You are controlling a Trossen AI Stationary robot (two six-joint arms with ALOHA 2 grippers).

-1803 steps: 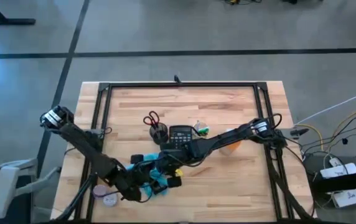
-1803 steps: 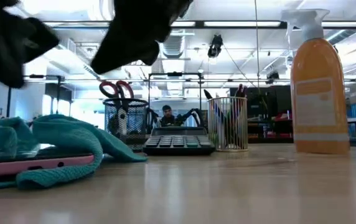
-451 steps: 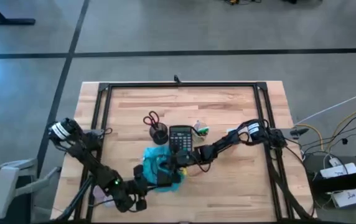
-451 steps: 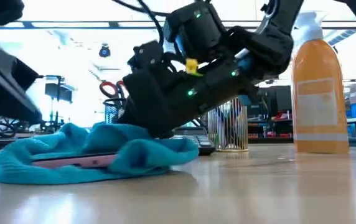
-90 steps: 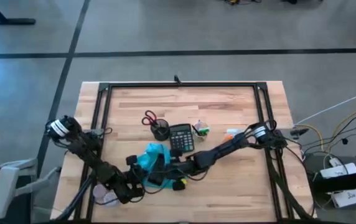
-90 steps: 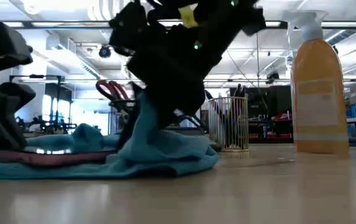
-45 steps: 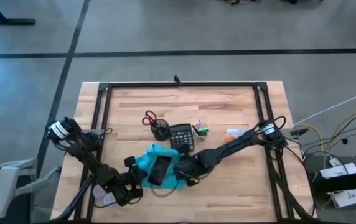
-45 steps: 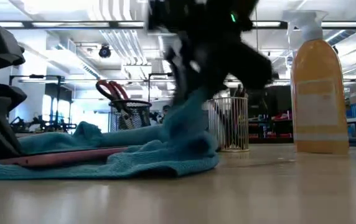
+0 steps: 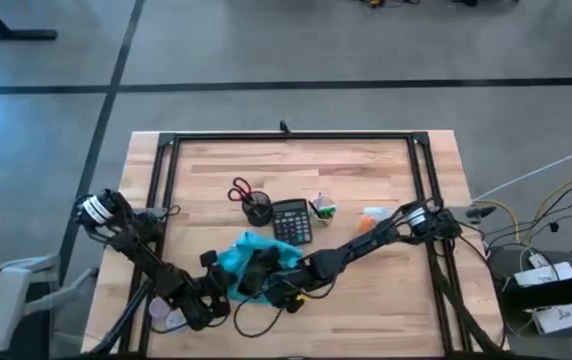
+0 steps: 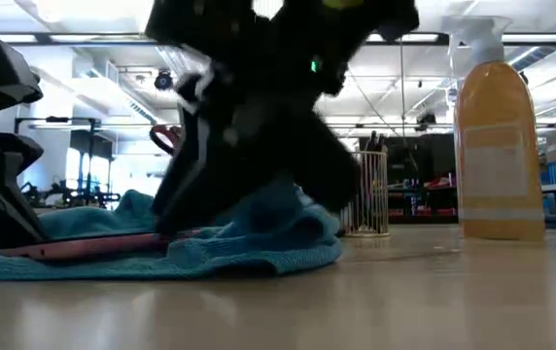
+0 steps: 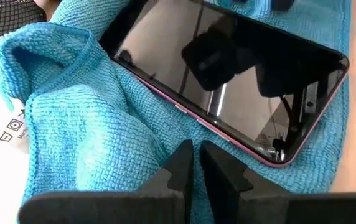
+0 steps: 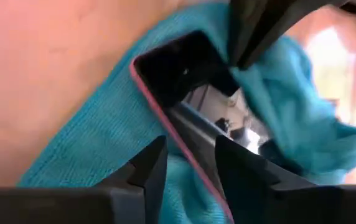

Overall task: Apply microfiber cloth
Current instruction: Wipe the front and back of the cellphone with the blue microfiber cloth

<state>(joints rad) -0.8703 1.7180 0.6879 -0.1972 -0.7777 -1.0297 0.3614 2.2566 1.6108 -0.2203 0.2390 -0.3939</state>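
- The worktop is a pale wooden slab with a black frame around its edges; both dark arms reach in toward its front-middle area.
- The microfiber cloth lies bunched near the front edge, a little left of centre, just in front of the black calculator. From the left wrist view it shows as ribbed turquoise fabric with a folded ridge.
- An orange spray bottle stands upright toward the right side of the worktop, well apart from the cloth.
- A dark phone with a pink rim rests on top of the cloth, screen up; cloth shows around it on all visible sides.
- The left gripper sits at the cloth's left edge, its fingers pressed together with cloth at their tips; whether fabric is caught between them cannot be told.
- The right gripper hangs over the phone's right end, its fingers slightly spread with the phone's pink rim showing between them.
- A mesh cup holding red-handled scissors stands just left of the calculator.
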